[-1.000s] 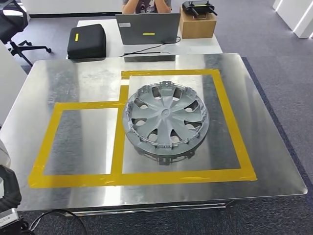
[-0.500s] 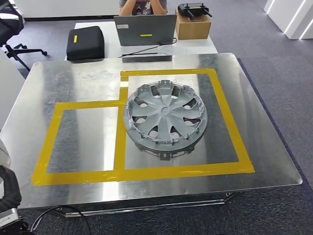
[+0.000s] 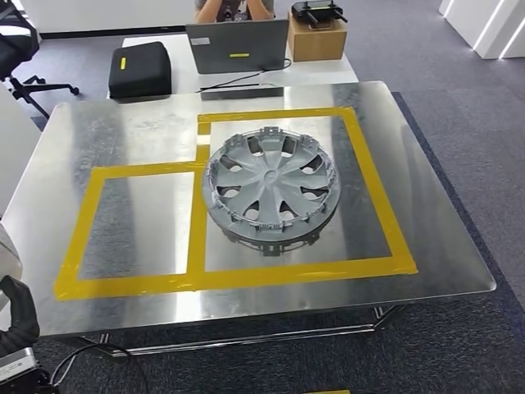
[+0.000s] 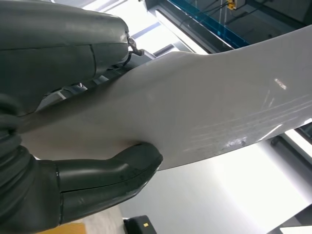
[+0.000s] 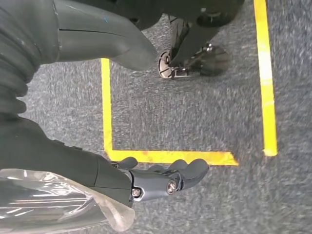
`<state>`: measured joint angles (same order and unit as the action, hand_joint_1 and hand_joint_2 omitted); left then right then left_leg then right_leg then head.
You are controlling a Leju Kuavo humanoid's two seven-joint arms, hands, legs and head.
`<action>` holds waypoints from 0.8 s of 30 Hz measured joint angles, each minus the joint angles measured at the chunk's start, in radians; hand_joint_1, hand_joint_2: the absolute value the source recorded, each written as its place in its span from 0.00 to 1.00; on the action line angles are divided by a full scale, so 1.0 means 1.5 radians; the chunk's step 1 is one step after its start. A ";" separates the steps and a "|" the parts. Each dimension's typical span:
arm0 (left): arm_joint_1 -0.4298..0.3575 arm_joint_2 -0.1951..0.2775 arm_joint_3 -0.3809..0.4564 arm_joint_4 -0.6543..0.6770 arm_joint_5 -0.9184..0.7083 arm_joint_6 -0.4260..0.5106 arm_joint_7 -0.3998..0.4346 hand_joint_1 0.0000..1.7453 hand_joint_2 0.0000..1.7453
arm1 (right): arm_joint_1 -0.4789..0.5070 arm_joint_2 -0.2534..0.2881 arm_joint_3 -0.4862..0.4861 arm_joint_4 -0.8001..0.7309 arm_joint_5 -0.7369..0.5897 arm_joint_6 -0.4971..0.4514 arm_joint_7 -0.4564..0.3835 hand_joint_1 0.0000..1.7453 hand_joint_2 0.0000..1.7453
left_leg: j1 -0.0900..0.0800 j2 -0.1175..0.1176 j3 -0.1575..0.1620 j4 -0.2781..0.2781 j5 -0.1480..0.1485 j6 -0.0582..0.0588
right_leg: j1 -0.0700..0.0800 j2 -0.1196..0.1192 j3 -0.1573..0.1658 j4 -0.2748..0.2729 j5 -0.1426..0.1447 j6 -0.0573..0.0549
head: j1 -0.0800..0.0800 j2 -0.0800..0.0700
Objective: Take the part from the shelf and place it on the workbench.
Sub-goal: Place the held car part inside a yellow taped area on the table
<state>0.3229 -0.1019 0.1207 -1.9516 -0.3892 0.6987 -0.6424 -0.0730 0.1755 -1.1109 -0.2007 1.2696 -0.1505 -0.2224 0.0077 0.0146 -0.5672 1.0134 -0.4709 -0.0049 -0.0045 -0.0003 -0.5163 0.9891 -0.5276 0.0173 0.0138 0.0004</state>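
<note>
1. On the shiny metal bench [image 3: 433, 238], a grey plastic wheel cover with many spokes [image 3: 271, 190] lies flat inside a frame of yellow tape [image 3: 372, 189].
2. Far to the left of the wheel cover, and off the bench, the left robot hand [image 4: 44, 185] grips a pale, smooth, thin panel [image 4: 206, 102] between thumb and fingers. I judge this panel to be the part to be placed.
3. The right robot hand [image 5: 121, 178] hangs over the carpet, its fingers stretched and holding nothing.
4. The panel is probably light but wide, so it may bend and swing. Its glossy surface looks slippery, so a firm hold near the edge seems best.
5. Behind the wheel cover, a black soft case [image 3: 139, 71] and a grey laptop [image 3: 238, 45] each carry a small yellow label, too small to read.
</note>
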 joint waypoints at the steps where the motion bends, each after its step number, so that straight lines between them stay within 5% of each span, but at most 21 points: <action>1: 0.000 0.000 0.000 0.000 0.000 0.000 0.000 1.00 1.00 | 0.000 0.000 0.000 0.000 0.000 0.000 0.000 0.00 1.00 | 0.001 -0.001 -0.003 0.006 -0.007 -0.004 | -0.001 -0.001 0.000 -0.001 0.003 -0.005 | -0.001 0.000; 3: 0.001 0.000 0.000 0.000 -0.001 0.000 0.000 1.00 1.00 | 0.000 0.000 0.000 0.000 0.000 0.000 0.000 0.00 1.00 | 0.002 -0.003 -0.021 0.055 -0.044 -0.011 | -0.003 -0.002 -0.001 -0.004 0.011 -0.013 | -0.002 0.000; 5: 0.001 0.000 -0.001 0.000 -0.001 0.000 0.000 1.00 1.00 | 0.001 0.000 0.000 0.000 0.001 0.000 0.000 0.00 1.00 | 0.003 -0.004 -0.052 0.142 -0.093 -0.015 | -0.002 -0.002 -0.007 -0.003 0.015 -0.016 | -0.003 0.000; 7: 0.002 0.000 -0.001 0.001 -0.002 0.000 0.000 1.00 1.00 | 0.002 0.000 0.000 0.000 0.001 0.000 0.000 0.00 1.00 | 0.003 -0.004 -0.062 0.184 -0.104 -0.016 | -0.001 -0.002 -0.012 -0.002 0.017 -0.016 | -0.003 0.000; 8: 0.002 0.000 -0.001 0.001 -0.002 0.000 0.000 1.00 1.00 | 0.002 0.000 0.000 0.000 0.001 0.000 0.000 0.00 1.00 | 0.002 -0.004 -0.049 0.165 -0.090 -0.014 | 0.000 -0.001 -0.013 -0.002 0.018 -0.016 | -0.003 0.000; 11: 0.001 0.000 -0.001 0.001 -0.002 0.000 0.002 1.00 1.00 | 0.001 0.001 0.000 0.000 0.001 0.000 0.000 0.00 1.00 | 0.000 -0.006 0.019 0.034 -0.033 -0.003 | 0.002 0.001 -0.015 0.001 0.020 -0.012 | -0.003 0.000; 13: 0.001 0.000 -0.001 0.002 -0.001 0.000 0.008 1.00 1.00 | 0.001 0.001 0.000 0.000 0.001 -0.001 0.000 0.00 1.00 | -0.001 -0.007 0.035 -0.009 -0.026 0.001 | 0.005 0.001 -0.021 0.005 0.021 -0.010 | -0.002 0.000; 16: 0.001 0.001 0.003 0.006 0.002 0.000 0.030 1.00 1.00 | 0.001 0.001 0.000 0.000 0.002 -0.001 0.001 0.00 1.00 | -0.003 -0.007 0.032 -0.014 -0.024 0.000 | 0.005 0.000 -0.027 0.005 0.024 -0.012 | -0.002 0.000; 24: -0.029 0.034 0.070 0.058 0.003 -0.008 0.097 1.00 1.00 | 0.000 0.001 0.000 0.000 0.013 0.000 0.001 0.00 1.00 | -0.008 -0.007 0.030 -0.013 -0.021 0.008 | 0.000 0.001 -0.027 0.001 0.031 -0.001 | -0.002 0.000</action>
<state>0.2801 -0.0504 0.2257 -1.8639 -0.3840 0.6860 -0.4969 -0.0736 0.1766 -1.1108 -0.2003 1.2883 -0.1504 -0.2209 -0.0049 0.0043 -0.5220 0.9934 -0.5019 0.0067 -0.0047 0.0009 -0.5574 0.9907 -0.4804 0.0157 0.0111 0.0004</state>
